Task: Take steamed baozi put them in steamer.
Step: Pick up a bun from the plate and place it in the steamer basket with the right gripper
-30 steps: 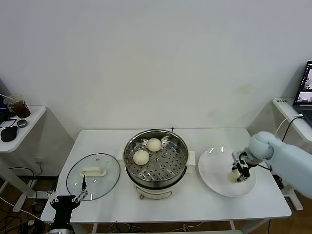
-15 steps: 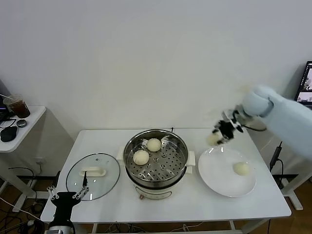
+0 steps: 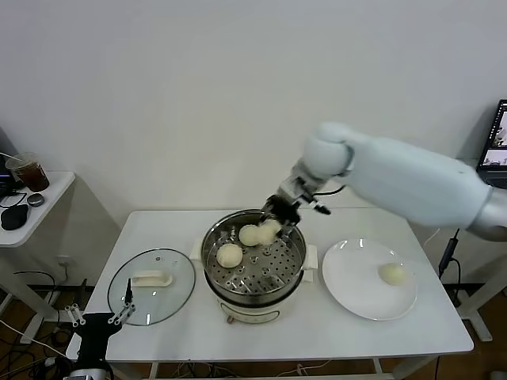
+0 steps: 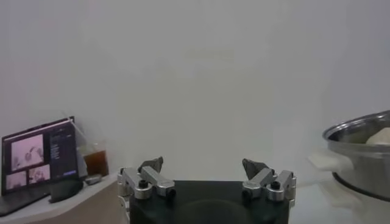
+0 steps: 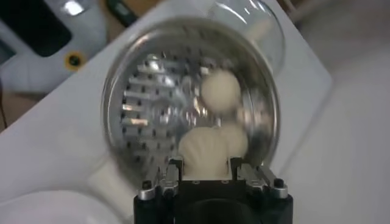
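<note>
White table under a plain wall: the right gripper (image 3: 279,219) hung over the steamer (image 3: 253,261), pinching a baozi (image 5: 204,150).
Best lowered onto bare tray beside the two buns (image 3: 230,255) before letting go; its fingertips were hidden behind the bun. Another bun (image 3: 392,273) sat on the plate (image 3: 348,289); the left gripper (image 4: 206,173) waited, spread wide.
</note>
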Available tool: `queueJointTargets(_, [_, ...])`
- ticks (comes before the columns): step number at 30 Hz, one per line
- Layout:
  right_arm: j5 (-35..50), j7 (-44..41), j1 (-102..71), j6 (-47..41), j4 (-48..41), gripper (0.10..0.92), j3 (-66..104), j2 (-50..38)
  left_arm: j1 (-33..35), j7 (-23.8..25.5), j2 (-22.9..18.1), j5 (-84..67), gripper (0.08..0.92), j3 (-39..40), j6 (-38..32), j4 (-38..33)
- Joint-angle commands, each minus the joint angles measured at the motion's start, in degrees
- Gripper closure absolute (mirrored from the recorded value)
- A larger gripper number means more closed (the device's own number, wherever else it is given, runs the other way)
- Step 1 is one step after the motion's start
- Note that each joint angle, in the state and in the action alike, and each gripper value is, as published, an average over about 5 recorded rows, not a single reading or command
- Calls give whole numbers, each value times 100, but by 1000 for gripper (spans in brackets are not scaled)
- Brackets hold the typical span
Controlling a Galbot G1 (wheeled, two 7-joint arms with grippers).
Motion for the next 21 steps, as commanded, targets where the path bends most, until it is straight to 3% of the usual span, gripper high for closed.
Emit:
queueJointTargets(1, [-546, 158, 40, 1646, -42, 550, -806, 1096, 8, -6, -33, -12, 177, -102, 0, -5])
queueJointTargets(10, [-1372, 114, -136, 2386, -75, 550, -970, 1073, 6, -20, -57, -25, 177, -120, -17, 42])
queueJointTargets(21, [-1750, 122, -400, 2614, -153, 549, -919, 867, 12, -22, -79, -24, 177, -110, -35, 48])
